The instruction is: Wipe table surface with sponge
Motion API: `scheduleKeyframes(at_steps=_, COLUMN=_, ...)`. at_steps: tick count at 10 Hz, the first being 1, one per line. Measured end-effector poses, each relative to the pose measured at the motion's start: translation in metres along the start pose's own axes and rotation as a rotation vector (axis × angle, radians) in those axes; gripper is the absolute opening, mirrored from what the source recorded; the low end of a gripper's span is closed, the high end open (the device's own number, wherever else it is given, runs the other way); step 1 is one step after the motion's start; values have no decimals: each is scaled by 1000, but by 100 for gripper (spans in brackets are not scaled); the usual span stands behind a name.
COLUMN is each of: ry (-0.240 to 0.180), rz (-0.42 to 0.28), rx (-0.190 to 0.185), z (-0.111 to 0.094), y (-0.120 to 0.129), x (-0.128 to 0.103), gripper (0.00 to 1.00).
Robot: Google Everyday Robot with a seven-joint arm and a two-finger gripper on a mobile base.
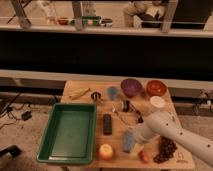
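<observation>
I see the gripper [136, 136] low over the table surface [165, 107], against the sponge [129, 141]; finger spread, I cannot tell.

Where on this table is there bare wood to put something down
Bare table surface shows between the black remote and blue cup, and along the back edge left of the purple bowl. The front right is crowded: the tool sits at the sponge, with fruit and grapes close by.
</observation>
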Motion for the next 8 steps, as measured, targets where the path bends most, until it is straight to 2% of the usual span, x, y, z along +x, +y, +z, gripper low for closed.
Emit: scheduleKeyframes(at_steps=8, ry=0, rz=-1, rx=0, z=0, y=0, x=0, gripper=80)
